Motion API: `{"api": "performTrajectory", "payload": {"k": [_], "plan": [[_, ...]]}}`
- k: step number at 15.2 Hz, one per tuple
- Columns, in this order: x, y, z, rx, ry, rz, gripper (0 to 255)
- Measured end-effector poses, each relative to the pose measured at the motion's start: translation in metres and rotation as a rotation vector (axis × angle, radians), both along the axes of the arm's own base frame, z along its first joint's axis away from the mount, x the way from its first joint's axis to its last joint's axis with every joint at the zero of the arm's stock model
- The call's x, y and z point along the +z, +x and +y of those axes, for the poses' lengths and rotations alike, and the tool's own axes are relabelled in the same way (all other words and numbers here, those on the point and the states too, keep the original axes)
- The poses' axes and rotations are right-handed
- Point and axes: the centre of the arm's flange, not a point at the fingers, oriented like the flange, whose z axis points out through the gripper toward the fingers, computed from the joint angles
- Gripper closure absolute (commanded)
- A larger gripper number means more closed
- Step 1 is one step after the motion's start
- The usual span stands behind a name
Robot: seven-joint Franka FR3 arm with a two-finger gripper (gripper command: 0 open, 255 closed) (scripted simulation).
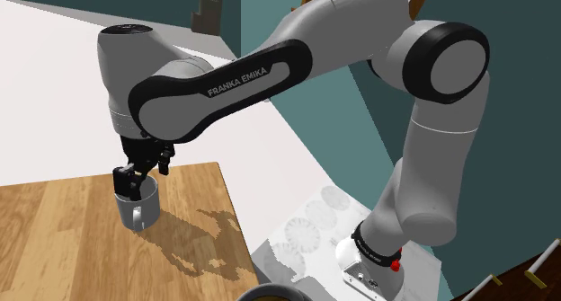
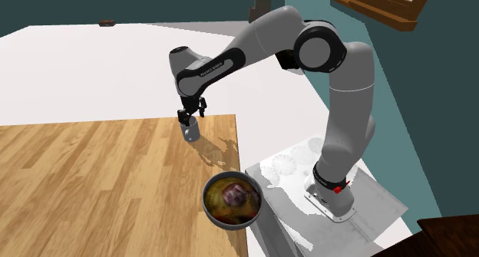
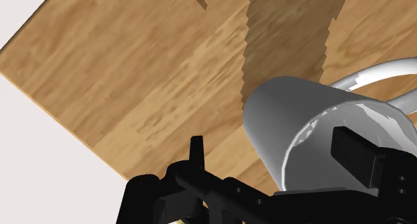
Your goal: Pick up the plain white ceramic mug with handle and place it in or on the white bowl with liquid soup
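Note:
A pale grey-white mug [image 1: 138, 205] with a handle stands upright on the wooden table [image 1: 63, 245] near its far corner; it is also seen as the mug [image 2: 190, 130] and the mug [image 3: 294, 122]. My gripper [image 1: 142, 172] is right over it, open. One finger [image 3: 361, 156] is inside the mug by the rim, while the other stays outside, apart from the wall. The gripper [image 2: 192, 116] hangs directly above the mug. A dark bowl [image 2: 209, 194] with brownish soup sits at the table's near corner, and its rim [image 1: 270, 293] also shows.
The table edge [image 2: 238, 140] runs close beside the mug, with white floor beyond. My stand [image 2: 338, 202] is on a grey plate next to the bowl. Arm shadows fall on the wood beside the mug.

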Motion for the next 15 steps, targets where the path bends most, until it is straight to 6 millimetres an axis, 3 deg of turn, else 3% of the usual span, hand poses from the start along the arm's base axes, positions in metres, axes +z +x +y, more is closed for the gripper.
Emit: {"api": "performTrajectory", "payload": {"k": [1,2,12,15], "plan": [[0.0,0.0,0.0,0.0,0.0,0.0,0],[0.0,0.0,0.0,0.0,0.0,0.0,255],[0.0,0.0,0.0,0.0,0.0,0.0,255],[0.012,-0.001,0.0,0.0,0.0,0.0,255]]}}
